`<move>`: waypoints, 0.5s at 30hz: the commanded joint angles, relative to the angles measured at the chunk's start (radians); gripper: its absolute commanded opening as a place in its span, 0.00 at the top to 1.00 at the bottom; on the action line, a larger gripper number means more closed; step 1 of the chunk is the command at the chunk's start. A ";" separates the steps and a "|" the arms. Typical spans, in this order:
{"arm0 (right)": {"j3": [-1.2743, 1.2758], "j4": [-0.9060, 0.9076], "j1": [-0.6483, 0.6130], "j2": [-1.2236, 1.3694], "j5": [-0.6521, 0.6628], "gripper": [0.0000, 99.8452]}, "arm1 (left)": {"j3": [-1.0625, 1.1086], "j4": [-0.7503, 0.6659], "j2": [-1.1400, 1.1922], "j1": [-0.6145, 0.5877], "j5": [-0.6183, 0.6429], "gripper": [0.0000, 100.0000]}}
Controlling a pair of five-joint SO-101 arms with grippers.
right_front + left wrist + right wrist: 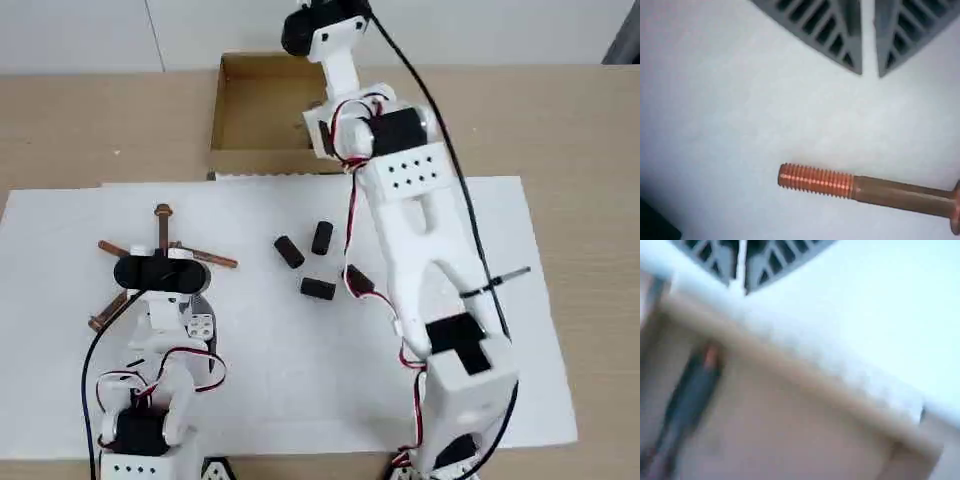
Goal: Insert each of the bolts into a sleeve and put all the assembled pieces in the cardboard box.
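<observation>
Several copper bolts (162, 225) lie crossed on the white paper at the left, under my left arm's wrist (160, 272). One copper bolt (865, 187) lies flat just off my left gripper (868, 55), which is shut on nothing. Three black sleeves (318, 289) lie loose mid-paper; a fourth dark piece (358, 278) is half hidden by the right arm. My right arm stretches over the cardboard box (215, 110). My right gripper (741, 262) hangs shut and empty near the box wall (790, 365). A dark sleeve with a copper bolt end (690, 395) lies inside the box.
The white paper (300, 380) covers most of the wooden table (90, 120). The right arm's cables run along its length above the sleeves. The paper's front middle is bare.
</observation>
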 commanded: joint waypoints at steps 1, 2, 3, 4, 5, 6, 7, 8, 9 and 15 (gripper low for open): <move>-0.048 0.159 0.004 -0.096 0.011 1.00 | -0.004 -0.002 -0.009 -0.005 -0.008 0.99; -0.048 0.209 0.004 -0.099 0.011 1.00 | -0.004 -0.002 -0.009 -0.005 -0.008 0.99; -0.048 0.262 0.004 -0.102 0.012 1.00 | -0.004 -0.002 -0.009 -0.005 -0.008 0.99; -0.048 0.315 0.002 -0.104 0.014 1.00 | -0.004 -0.002 -0.009 -0.005 -0.008 0.99; -0.048 0.366 0.001 -0.104 0.026 1.00 | -0.004 -0.002 -0.009 -0.005 -0.008 0.99; -0.041 0.403 -0.007 -0.105 0.046 1.00 | -0.004 -0.002 -0.009 -0.005 -0.008 0.99; -0.029 0.420 -0.013 -0.111 0.057 1.00 | -0.004 -0.002 -0.009 -0.005 -0.008 0.99; -0.011 0.420 -0.015 -0.114 0.063 1.00 | -0.004 -0.002 -0.009 -0.005 -0.008 0.99; 0.005 0.420 -0.019 -0.120 0.066 1.00 | -0.004 -0.002 -0.009 -0.005 -0.008 0.99; 0.232 0.421 -0.104 -0.223 0.127 1.00 | -0.004 -0.002 -0.009 -0.005 -0.008 0.99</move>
